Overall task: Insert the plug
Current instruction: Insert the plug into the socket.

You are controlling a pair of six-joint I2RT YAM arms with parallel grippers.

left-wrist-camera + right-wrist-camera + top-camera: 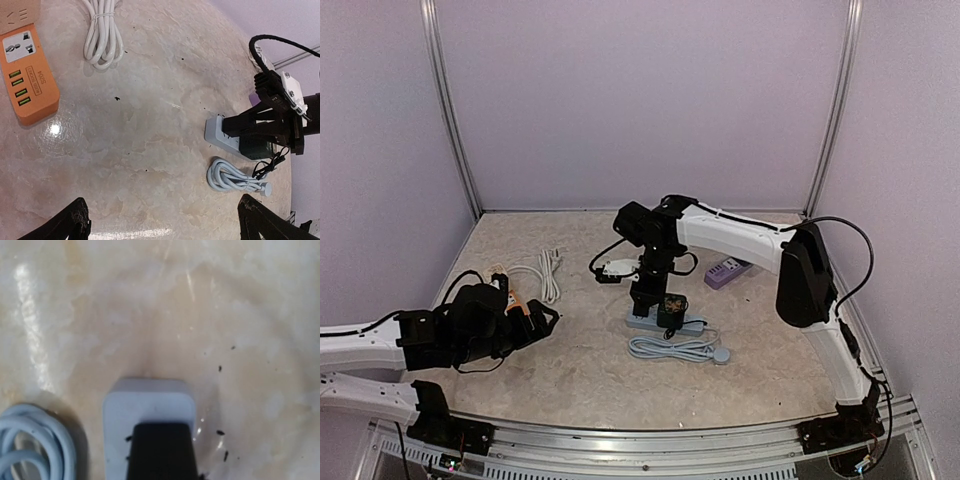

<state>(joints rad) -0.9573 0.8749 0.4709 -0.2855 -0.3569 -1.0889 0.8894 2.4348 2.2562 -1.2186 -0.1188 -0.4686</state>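
Right claw [653, 298] clamped on black plug [159, 450]. Plug is directly under it, touching top of grey power strip [147, 400] on counter [580, 370]. Coiled grey cord [230, 176] just beside. Left claw [165, 225] wide, holding nothing, well apart.

Beige tabletop [580, 370], marbled with paler veins and small dark flecks. Light grey power strip [217, 132]. Black plug [160, 450]. Pale blue-grey cable [230, 177]. Orange socket block [30, 85] (white panel, four green ports). White cord [102, 37]. Lilac adapter [725, 272], close to the wall colour.
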